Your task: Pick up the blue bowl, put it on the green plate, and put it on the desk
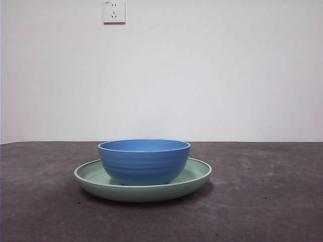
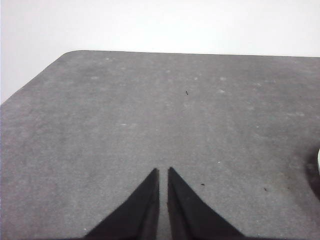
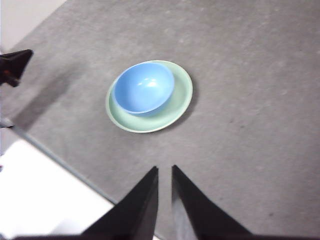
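Sitting: blue bowl point(image 1: 144, 161) in green plate point(image 1: 194, 176), mid-tabletop point(image 1: 272, 201) | hanging clear, nearly closed, empty: left gripper point(image 2: 163, 172), right gripper point(image 3: 164, 170) | risking: dragging plate while lifting bowl

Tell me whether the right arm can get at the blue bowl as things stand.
Probably yes. The blue bowl sits open on the green plate, nothing over or beside it. The right gripper hangs above the desk, jaws nearly shut, so it would need to open first.

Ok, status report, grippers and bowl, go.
Left gripper and right gripper both shut, holding nothing, clear of the dishes. Blue bowl sits in green plate on desk. Nothing in the way.
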